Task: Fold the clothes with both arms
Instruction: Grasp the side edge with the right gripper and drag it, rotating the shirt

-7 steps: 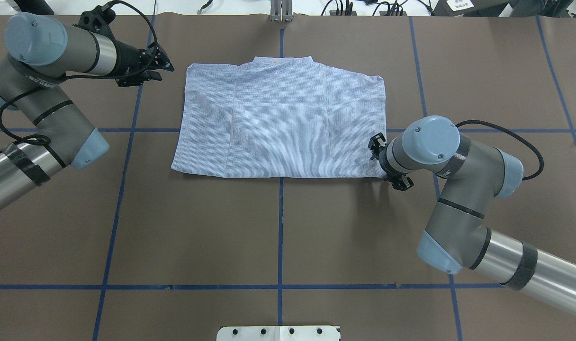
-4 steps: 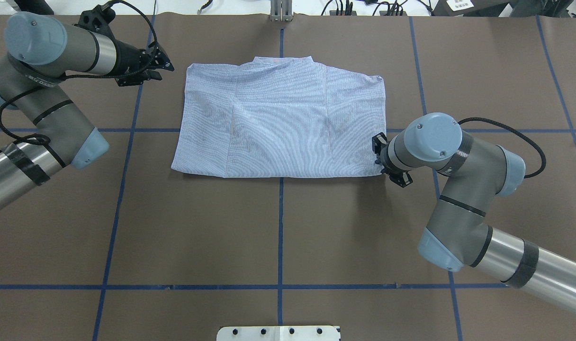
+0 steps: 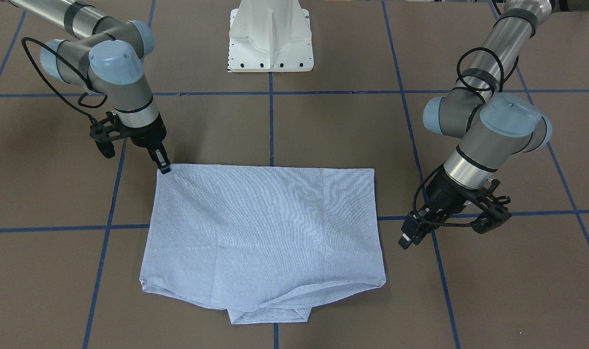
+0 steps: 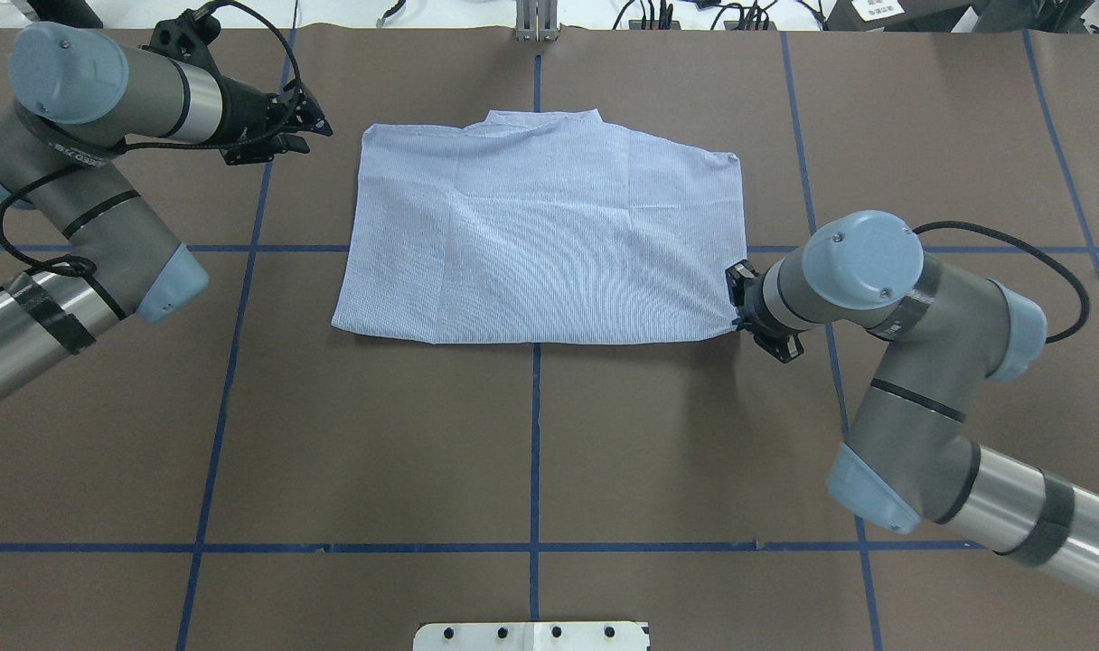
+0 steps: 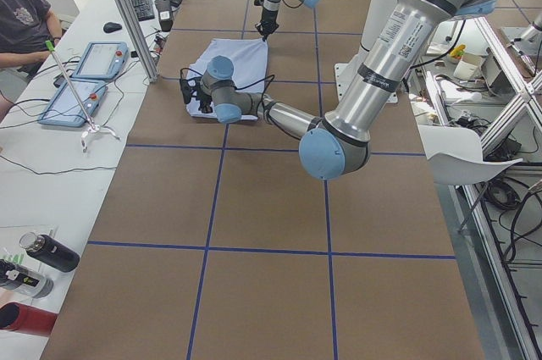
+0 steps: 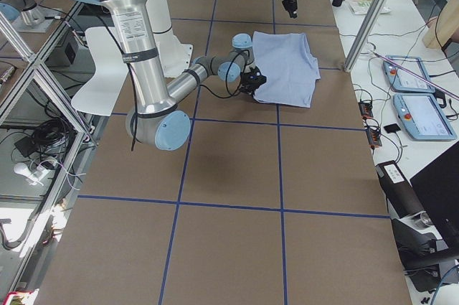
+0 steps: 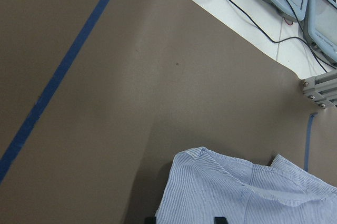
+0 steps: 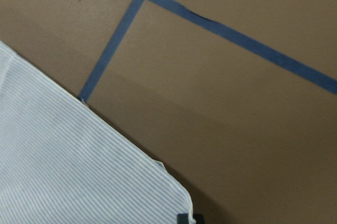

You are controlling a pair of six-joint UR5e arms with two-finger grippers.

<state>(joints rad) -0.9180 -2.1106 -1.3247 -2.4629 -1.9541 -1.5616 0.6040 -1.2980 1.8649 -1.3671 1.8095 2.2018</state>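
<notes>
The light blue striped shirt (image 4: 549,244) lies folded into a flat rectangle on the brown table, collar on the far side. It also shows in the front view (image 3: 265,228). My right gripper (image 4: 737,315) is at the shirt's near right corner, low on the table, shut on that corner (image 3: 164,167). The right wrist view shows the corner (image 8: 174,192) just at the fingertips. My left gripper (image 4: 317,127) hovers open beside the shirt's far left corner, apart from it (image 3: 405,240). The left wrist view shows that corner (image 7: 200,155) ahead of the fingers.
The white pedestal base (image 3: 270,39) stands at the robot's side of the table. Blue tape lines (image 4: 535,434) cross the brown table. An aluminium post (image 4: 536,23) stands at the far edge. A person and tablets (image 5: 89,59) are at a side desk beyond.
My right gripper has moved a little to the right with the shirt corner. The shirt has slid slightly right and lies smoother. The left arm has not moved.
</notes>
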